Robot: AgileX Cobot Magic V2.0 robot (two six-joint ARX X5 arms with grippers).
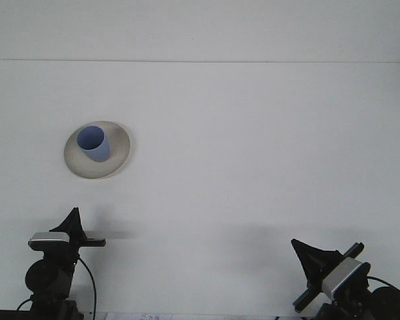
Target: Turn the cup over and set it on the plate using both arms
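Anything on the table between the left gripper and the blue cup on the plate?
Nothing visible. The small blue plastic cup already stands mouth up on the round off-white plate, and only bare white table lies between it and the left gripper, low at the near edge.
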